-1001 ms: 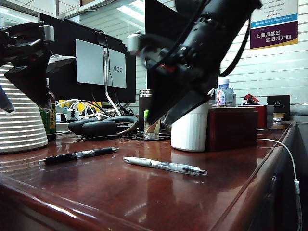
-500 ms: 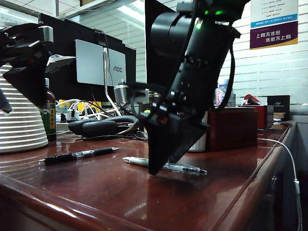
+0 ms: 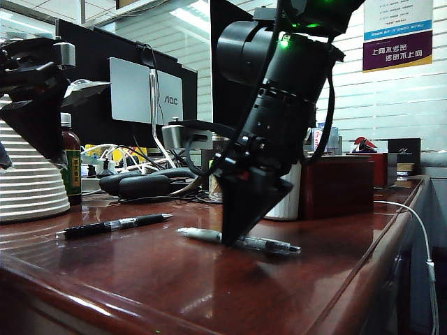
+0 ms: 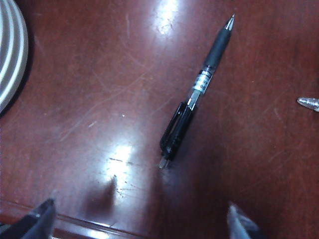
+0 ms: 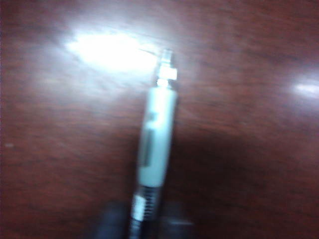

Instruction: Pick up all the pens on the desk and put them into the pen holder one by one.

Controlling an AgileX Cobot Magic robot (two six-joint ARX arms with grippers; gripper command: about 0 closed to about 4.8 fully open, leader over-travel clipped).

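Currently, the whitish pen lies flat on the desk, close to the front edge in the exterior view. The right gripper points down onto the middle of this pen, with its tip at the desk surface. In the right wrist view, the whitish pen runs straight out from between two dark, blurred fingertips that sit on either side of its barrel; the jaws are closing on the pen, and the pen rests on the wood.

The black pen lies on the desk to the left of the whitish pen, well apart from it. In the left wrist view, the black pen lies untouched on the wood. The left gripper hangs above the desk with its jaws spread wide, one dark fingertip at each side of that view, holding nothing.

The pen holder, a white cup, stands upright behind the right arm, which hides most of it. A dark red box stands just beside the holder.
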